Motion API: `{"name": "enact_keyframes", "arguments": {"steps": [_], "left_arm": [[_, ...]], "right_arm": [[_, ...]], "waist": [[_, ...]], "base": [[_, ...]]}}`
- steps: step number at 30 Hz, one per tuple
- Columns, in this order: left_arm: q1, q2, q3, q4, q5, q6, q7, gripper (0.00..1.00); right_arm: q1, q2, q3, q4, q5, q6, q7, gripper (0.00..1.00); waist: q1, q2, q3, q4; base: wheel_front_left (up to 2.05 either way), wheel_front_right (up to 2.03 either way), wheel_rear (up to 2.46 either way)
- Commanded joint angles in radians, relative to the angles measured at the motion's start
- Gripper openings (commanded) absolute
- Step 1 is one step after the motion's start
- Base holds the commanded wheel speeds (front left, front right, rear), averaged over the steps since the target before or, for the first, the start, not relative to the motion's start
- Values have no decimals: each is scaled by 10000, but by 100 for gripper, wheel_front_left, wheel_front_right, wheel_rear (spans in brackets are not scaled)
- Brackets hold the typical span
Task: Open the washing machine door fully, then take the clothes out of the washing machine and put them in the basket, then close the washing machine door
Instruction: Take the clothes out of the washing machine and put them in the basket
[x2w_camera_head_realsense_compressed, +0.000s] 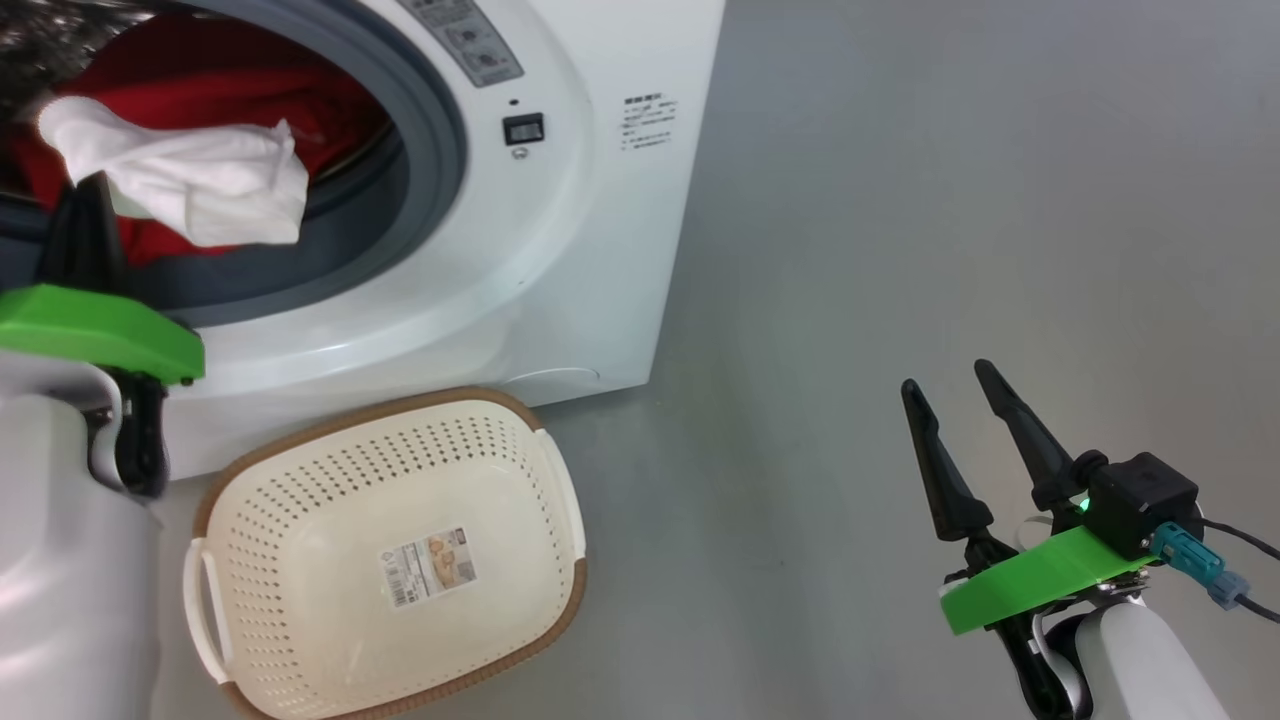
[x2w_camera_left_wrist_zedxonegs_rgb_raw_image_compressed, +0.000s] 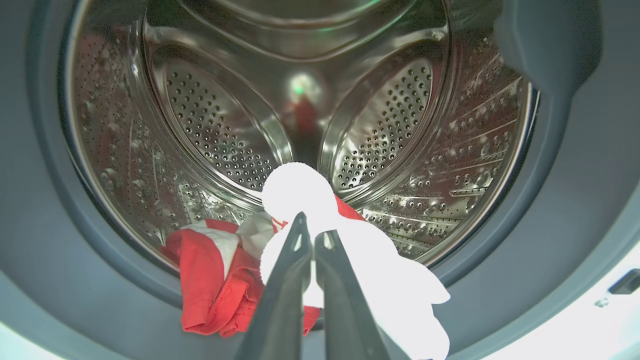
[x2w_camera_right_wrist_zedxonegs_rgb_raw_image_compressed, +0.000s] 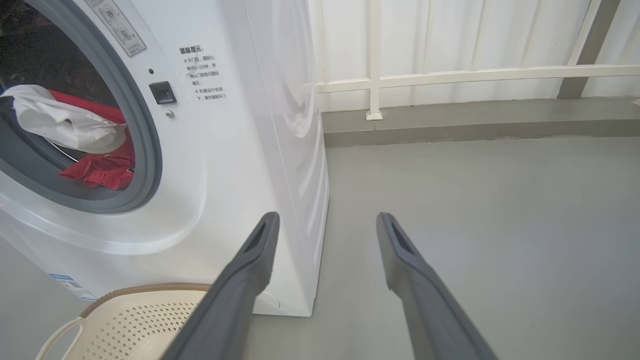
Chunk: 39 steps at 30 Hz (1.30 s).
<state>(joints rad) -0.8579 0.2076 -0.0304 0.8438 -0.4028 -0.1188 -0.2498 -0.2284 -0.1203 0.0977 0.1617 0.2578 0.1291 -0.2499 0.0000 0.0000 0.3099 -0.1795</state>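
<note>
At the mouth of the washing machine (x2w_camera_head_realsense_compressed: 560, 250) — a white garment (x2w_camera_head_realsense_compressed: 200, 180) is pinched by the left gripper (x2w_camera_left_wrist_zedxonegs_rgb_raw_image_compressed: 312, 225).
Its fingers are closed narrowly on the cloth, which is held at the machine's opening, above the red garments (x2w_camera_head_realsense_compressed: 200, 90) lying in the drum. The basket (x2w_camera_head_realsense_compressed: 300, 500) is set on the floor (x2w_camera_head_realsense_compressed: 900, 200) just in front of the machine. The right gripper (x2w_camera_head_realsense_compressed: 948, 380) is held well apart from the machine, beyond its side panel — fingers spread wide.
</note>
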Motion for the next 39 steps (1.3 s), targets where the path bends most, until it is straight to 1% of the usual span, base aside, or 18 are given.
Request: {"name": "enact_keyframes", "arguments": {"steps": [1, 7, 8, 12, 18, 23, 29, 36, 39], "left_arm": [[232, 366, 327, -573, 143, -53, -118, 0], [1496, 29, 1031, -2691, 433, -77, -119, 0], [1906, -87, 1215, -3430, 539, -84, -119, 0], [2787, -300, 1375, -5070, 1023, -92, -119, 0], [4103, -794, 1758, -7404, 1306, -90, -120, 0], [4887, -1161, 1821, -9409, 1465, -23, -120, 0], [5451, -1361, 1553, -11557, 1788, 157, -120, 0], [5899, -1446, 1173, -12730, 1872, 381, -118, 0], [6175, -1472, 920, -12580, 1757, 403, -31, 0]], "right_arm": [[100, -50, 144, -246, 40, 16, -118, 100], [201, -35, 58, -279, 31, 16, -118, 100], [226, -32, 35, -289, 29, 16, -118, 100], [248, -48, -9, -292, 38, 16, -118, 100], [260, -81, -80, -324, 41, 16, -118, 100], [269, -113, -132, -359, 29, 16, -118, 100], [226, -127, -111, -362, 26, 16, -118, 100], [134, -121, -58, -369, 25, 16, -118, 100], [131, -128, -35, -378, 34, 16, -118, 100]], "waist": [[0, 0, -189, 206], [0, 0, -318, 434], [0, 0, -343, 503], [0, 0, -373, 613], [0, 0, -355, 730], [0, 0, -311, 873], [0, 0, -254, 996], [0, 0, -161, 1005], [0, 0, -116, 988]], "base": [[0, 0, 0], [0, 0, 0], [0, 0, 0], [0, 0, 0], [0, 0, 0], [0, 0, 0], [0, 0, 0], [0, 0, 0], [0, 0, 0]]}}
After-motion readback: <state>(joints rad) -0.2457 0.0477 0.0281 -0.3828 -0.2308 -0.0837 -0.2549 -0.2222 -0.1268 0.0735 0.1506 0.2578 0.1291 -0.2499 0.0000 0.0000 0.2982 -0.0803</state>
